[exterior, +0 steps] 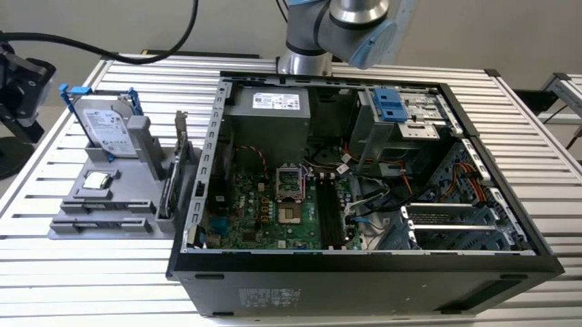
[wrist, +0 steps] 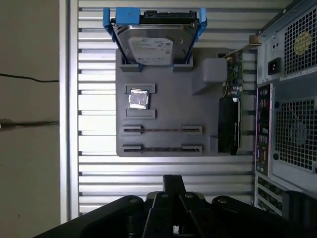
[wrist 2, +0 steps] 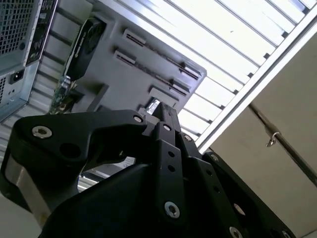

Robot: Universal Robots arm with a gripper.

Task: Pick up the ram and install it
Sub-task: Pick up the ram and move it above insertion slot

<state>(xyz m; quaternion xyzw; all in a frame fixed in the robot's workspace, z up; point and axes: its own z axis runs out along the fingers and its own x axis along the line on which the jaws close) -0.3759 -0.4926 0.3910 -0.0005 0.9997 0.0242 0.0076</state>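
Ram [wrist: 162, 130] edge-up in a slot of the gray holder [wrist: 168, 99], on the slatted tabletop [wrist: 94, 168], to the exterior view's left of the open computer case [exterior: 364, 266]. Sharing the holder: silver processor chip [wrist: 138, 99], hard drive [wrist: 153, 47] in blue brackets, upright expansion card [wrist: 230, 124] between ram and case. Long axis parallel to the slats, one end toward the case. Gripper [wrist: 173, 181] clear of the holder, fingers together, empty.

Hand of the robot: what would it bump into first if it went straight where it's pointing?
The hand would probably meet the edge of the grey holder by the ram, or the slatted table beside it; depth is unclear.
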